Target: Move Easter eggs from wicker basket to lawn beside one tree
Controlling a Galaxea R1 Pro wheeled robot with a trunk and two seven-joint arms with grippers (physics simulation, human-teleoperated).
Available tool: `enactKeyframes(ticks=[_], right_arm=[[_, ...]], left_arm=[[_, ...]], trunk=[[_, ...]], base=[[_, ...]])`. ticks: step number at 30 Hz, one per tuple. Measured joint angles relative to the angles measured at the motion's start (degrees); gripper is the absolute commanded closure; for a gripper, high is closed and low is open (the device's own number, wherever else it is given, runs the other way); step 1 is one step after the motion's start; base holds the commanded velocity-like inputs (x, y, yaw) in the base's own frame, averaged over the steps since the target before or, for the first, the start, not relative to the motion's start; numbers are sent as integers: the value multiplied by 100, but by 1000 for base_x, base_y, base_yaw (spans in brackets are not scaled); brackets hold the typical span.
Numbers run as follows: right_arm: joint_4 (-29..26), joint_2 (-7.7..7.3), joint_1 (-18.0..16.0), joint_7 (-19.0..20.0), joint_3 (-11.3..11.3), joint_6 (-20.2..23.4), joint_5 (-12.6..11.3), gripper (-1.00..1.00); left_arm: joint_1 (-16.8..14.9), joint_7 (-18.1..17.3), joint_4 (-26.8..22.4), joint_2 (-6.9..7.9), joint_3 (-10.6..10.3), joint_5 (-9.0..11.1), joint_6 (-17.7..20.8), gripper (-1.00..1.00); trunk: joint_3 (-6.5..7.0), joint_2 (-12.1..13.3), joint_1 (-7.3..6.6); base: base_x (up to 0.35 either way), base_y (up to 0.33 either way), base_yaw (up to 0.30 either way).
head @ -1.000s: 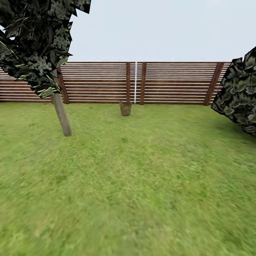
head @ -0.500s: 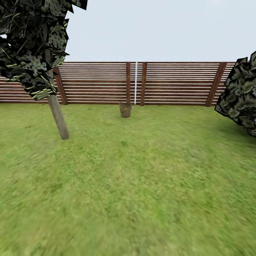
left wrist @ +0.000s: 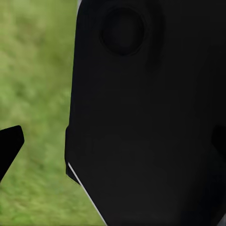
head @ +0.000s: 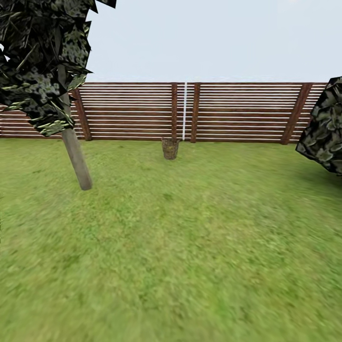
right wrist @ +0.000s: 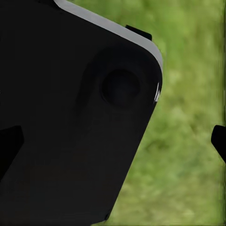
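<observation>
I am on my way across the lawn [head: 190,247], and the wicker basket [head: 170,148] stands far ahead of me, just in front of the fence [head: 237,111], close to the pair of posts at its middle. It sits upright on the grass, a small round tub of brown-grey woven twigs; from here I cannot make out whether the eggs are inside. The tree [head: 76,156] is well to the left of the basket and nearer to me, its pale, smooth trunk leaning a little under flat dark leaf clusters blotched with pale green. I judge it a handy spot for the eggs, since it is the closest trunk to the basket. A dark, faceted bush [head: 325,128] sits far to the right of the basket.

Each wrist camera looks down past a broad black body with a round recess at blurry green grass, which suggests my arms are tucked in for travel. Whether my left or right end effector is released or clenched, I cannot tell
</observation>
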Motion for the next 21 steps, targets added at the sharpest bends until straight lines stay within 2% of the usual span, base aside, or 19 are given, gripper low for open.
enactKeyframes(ticks=[16, 21], right_arm=[[0, 0, -1, 0, 0, 0, 0, -100], [-1, 0, 1, 0, 0, 0, -3, -100]], left_arm=[[0, 0, 0, 0, 2, 0, 0, -100], [0, -1, 0, -3, 1, 0, 0, -100]], trunk=[[0, 0, 0], [0, 0, 0]], base=[[327, 0, 105], [327, 0, 23]])
